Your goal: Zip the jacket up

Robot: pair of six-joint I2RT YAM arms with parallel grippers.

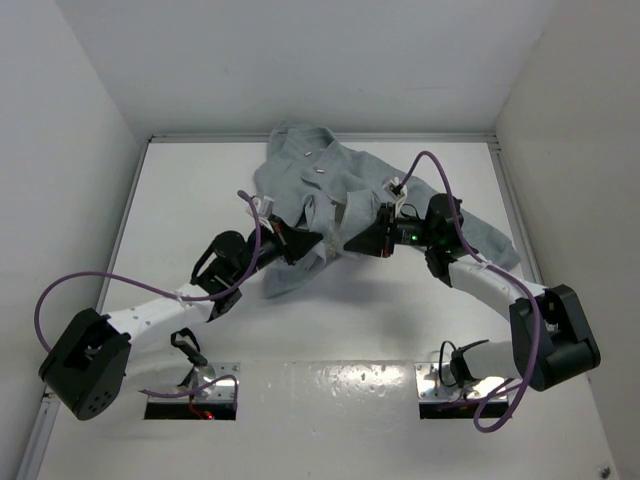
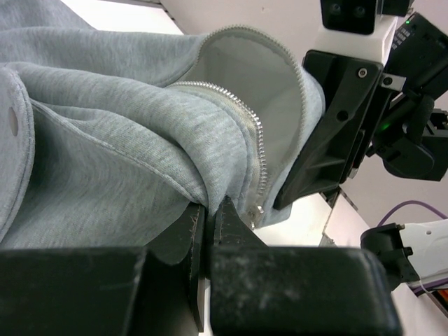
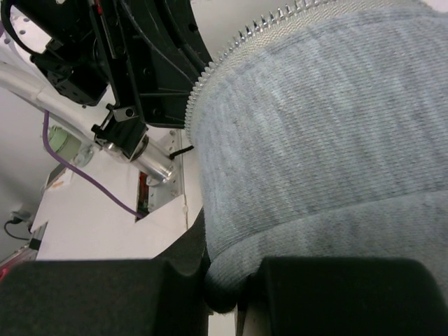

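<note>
The light grey fleece jacket [image 1: 330, 185] lies crumpled at the back middle of the table. My left gripper [image 1: 300, 243] is shut on a fold of the jacket's front [image 2: 140, 168] just beside the silver zipper teeth [image 2: 260, 164]. My right gripper [image 1: 362, 240] is shut on the jacket's other front edge [image 3: 315, 140], whose zipper teeth [image 3: 199, 87] run along the top of the fold. The two grippers sit close together, facing each other. The zipper slider's place I cannot tell.
The white table [image 1: 350, 320] is boxed in by white walls left, back and right. Purple cables [image 1: 440, 170] loop over both arms. The right arm's gripper body [image 2: 336, 119] fills the space just right of the left gripper's fold.
</note>
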